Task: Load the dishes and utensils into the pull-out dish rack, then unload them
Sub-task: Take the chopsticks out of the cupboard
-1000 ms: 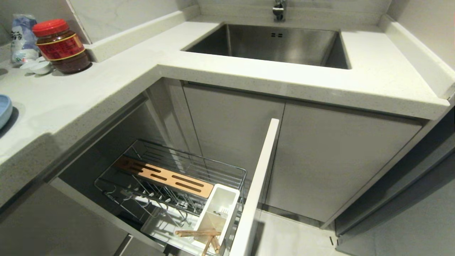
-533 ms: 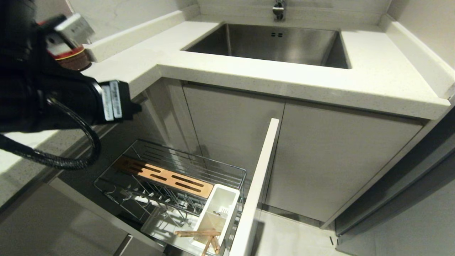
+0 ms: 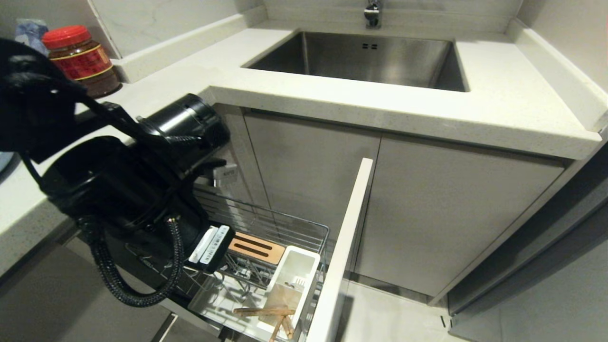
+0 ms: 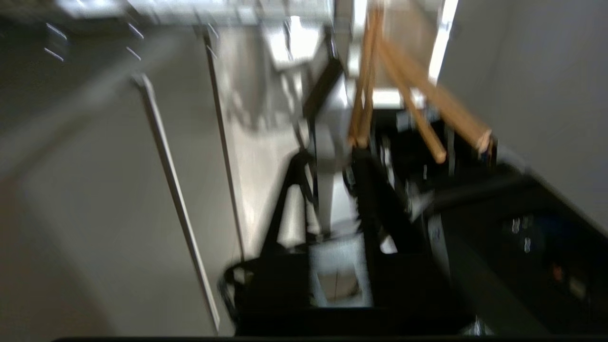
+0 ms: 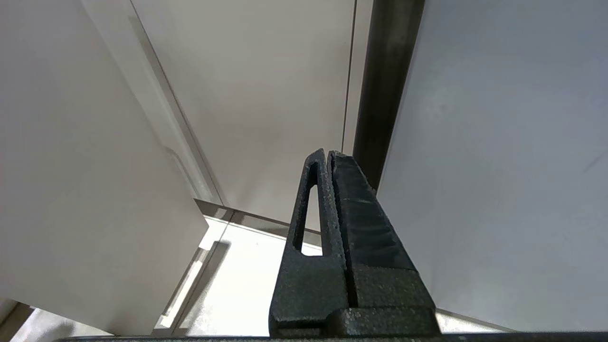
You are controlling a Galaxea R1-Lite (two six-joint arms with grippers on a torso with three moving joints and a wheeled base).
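Note:
The pull-out dish rack [image 3: 304, 232] stands drawn out under the counter, its white front panel [image 3: 349, 228] at its right end. Several wooden chopsticks [image 3: 266, 312] lie across the near end of its white utensil box [image 3: 294, 273]. My black left arm [image 3: 137, 190] reaches down over the rack and hides most of the wooden bar [image 3: 251, 247]. In the blurred left wrist view the left gripper [image 4: 330, 156] is open a little and empty, just short of the chopsticks [image 4: 408, 90]. A sliver of a light blue dish [image 3: 4, 160] shows on the counter at far left. The right gripper [image 5: 327, 154] is shut and parked low.
A steel sink [image 3: 361, 57] is set in the pale counter [image 3: 498, 109] at the back. A red-lidded jar [image 3: 80, 57] stands on the counter's left wing. Grey cabinet doors [image 3: 427, 204] close off the space right of the rack, above a light floor [image 3: 389, 318].
My left arm came into the head view from the left and swung down over the rack, covering most of the wooden bar. The chopsticks and the rack have stayed put.

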